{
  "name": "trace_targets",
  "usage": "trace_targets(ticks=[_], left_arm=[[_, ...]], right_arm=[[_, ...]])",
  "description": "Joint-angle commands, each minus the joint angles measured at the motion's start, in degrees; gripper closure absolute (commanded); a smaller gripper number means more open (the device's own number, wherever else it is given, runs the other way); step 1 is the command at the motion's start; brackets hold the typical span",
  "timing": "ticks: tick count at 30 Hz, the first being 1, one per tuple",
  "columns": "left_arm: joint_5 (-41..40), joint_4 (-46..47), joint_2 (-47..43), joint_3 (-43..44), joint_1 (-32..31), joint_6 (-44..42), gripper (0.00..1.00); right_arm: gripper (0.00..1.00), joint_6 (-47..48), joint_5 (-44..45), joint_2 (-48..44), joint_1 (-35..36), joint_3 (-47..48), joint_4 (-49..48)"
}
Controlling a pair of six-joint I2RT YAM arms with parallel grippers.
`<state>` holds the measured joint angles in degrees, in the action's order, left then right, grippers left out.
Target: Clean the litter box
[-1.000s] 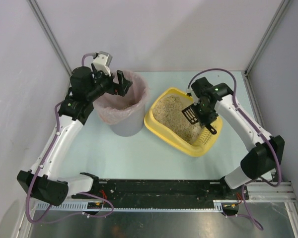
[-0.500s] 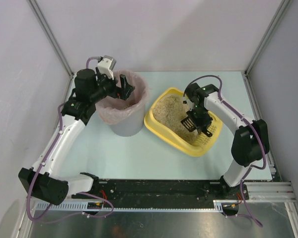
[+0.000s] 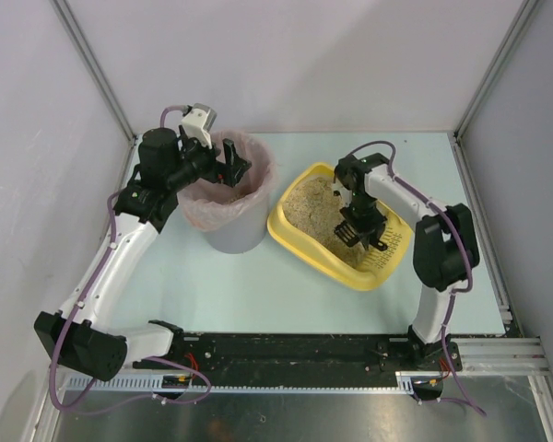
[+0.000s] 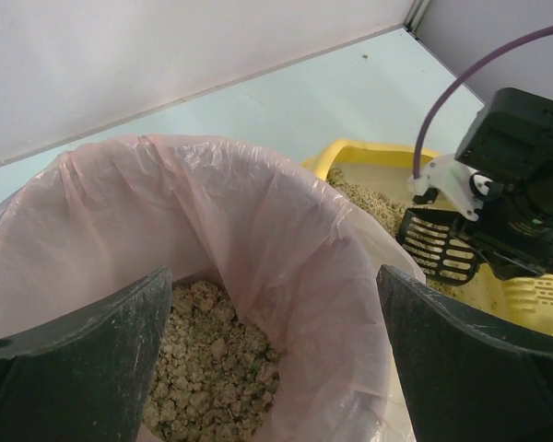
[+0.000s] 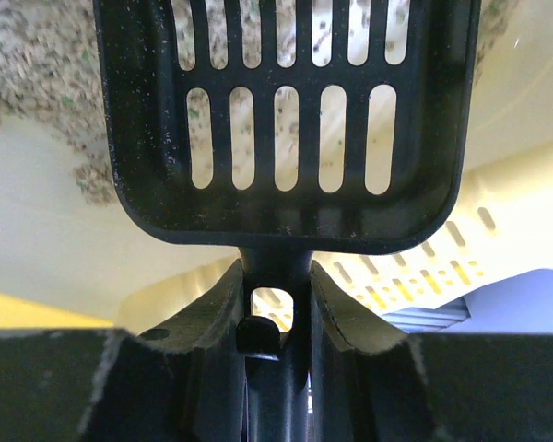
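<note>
While I watch the overhead feed, the yellow litter box point(image 3: 278, 227) sits on the pale table point(image 3: 258, 285) just beside the grey bin point(image 3: 229, 238), at about 3 o'clock from it, with a narrow gap between the two. Its slotted rim point(image 3: 389, 252) is at the tray's 4 o'clock end, and the beige litter point(image 3: 309, 203) is banked toward the 10 o'clock end. My right gripper point(image 3: 358, 226) is down inside the tray near its middle. On the right wrist feed its fingers point(image 5: 217, 313) are clamped on the handle of the black slotted scoop point(image 5: 286, 120). The blade points away from the camera, over thin litter and bare yellow floor. I cannot tell whether the blade touches the litter. My left gripper point(image 3: 230, 166) hangs over the bin's mouth at roughly its 11 o'clock edge. On the left wrist feed its fingers point(image 4: 74, 359) are spread wide with nothing between them. Below them the pink bag liner point(image 4: 258, 212) is folded over the rim, and clumped litter point(image 4: 212, 359) lies at the bottom. That same feed shows the scoop and the right gripper at 3 o'clock, beyond the liner.
</note>
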<state>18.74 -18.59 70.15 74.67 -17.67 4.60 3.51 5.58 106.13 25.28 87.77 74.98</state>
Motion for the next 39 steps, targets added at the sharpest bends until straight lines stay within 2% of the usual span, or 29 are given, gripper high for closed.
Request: trace_targets(ticks=[1,9,13,24,39], left_arm=[[1.6,1.1,-1.1,-0.3,-0.3,-0.6,0.04],[1.2,1.1,-1.2,-0.5,-0.3,-0.8,0.04],[1.0,1.1,-0.9,-0.5,-0.3,-0.8,0.04],[0.9,1.1,-0.3,-0.7,-0.3,-0.8,0.04],[0.7,1.1,0.0,-0.8,-0.3,-0.9,0.04]], right_arm=[[1.0,1.2,-1.2,5.4,-0.2,6.6,1.3],[1.0,1.9,-4.1,12.3,-0.1,15.3,0.8],[1.0,2.2,-6.5,14.0,0.1,16.6,-1.4],[1.0,0.7,-12.7,13.1,1.4,12.4,-13.7],[1.0,0.9,-15.2,8.1,2.7,4.3,-29.5]])
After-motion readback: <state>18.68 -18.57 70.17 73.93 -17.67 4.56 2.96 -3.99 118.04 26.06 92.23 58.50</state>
